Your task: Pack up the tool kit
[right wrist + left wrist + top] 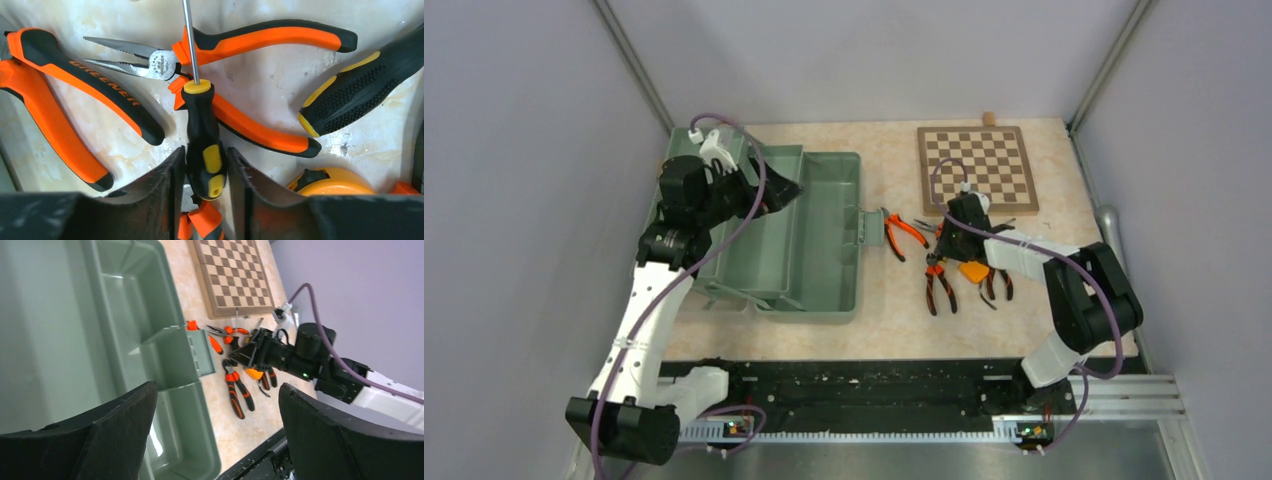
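Right claw [206, 150] is clamped on one screwdriver [200, 112], its shaft pointing to 12 o'clock. A second screwdriver [350, 90] lies at 2 o'clock and one tape measure [335, 186] at 4 o'clock, with at least three pliers [160, 62] around. Left claw [217, 386] gapes apart over the one open toolbox [824, 270].

Our left arm [639, 320] bends at the elbow and reaches forward. The left end effector [786, 190] gapes wide, fingers well apart. Our right arm [1079, 300] folds leftward. The right end effector [206, 155] points down, fingers closed against a black-and-yellow plastic-handled screwdriver [202, 125].
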Controlling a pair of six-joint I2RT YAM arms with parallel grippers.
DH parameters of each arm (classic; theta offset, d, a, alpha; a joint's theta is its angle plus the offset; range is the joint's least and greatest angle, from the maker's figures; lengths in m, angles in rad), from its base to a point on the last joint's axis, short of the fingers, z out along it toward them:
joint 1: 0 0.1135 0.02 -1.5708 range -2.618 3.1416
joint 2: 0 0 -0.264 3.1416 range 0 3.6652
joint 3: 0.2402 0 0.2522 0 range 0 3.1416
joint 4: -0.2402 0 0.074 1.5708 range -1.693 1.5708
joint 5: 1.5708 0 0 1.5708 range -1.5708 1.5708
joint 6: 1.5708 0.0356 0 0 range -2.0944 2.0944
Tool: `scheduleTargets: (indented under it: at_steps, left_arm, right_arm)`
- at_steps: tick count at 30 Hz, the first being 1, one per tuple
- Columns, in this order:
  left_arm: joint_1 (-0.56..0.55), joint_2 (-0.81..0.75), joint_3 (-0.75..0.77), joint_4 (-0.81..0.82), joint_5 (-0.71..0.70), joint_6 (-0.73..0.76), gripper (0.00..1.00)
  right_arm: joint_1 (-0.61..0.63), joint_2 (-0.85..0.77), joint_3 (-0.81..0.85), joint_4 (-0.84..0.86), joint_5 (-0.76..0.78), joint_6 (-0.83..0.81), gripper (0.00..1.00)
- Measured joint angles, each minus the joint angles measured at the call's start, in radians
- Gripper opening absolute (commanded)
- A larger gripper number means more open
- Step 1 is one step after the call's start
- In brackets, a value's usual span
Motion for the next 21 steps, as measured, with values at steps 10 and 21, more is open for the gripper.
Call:
scheduleTargets:
  at_steps: [10, 21]
  left_arm:
    - [-0.184, 0.041, -0.005, 0.112, -0.018, -0.050, 0.94]
    - [-0.306, 0.167, 0.000, 0.229, -0.058, -0.083, 0.93]
  right_arm:
    - [0.000, -0.052, -0.016, 0.010, -0.016, -0.033, 0.00]
    - [0.002, -0.438, -0.021, -0.002, -0.133, -0.121, 0.00]
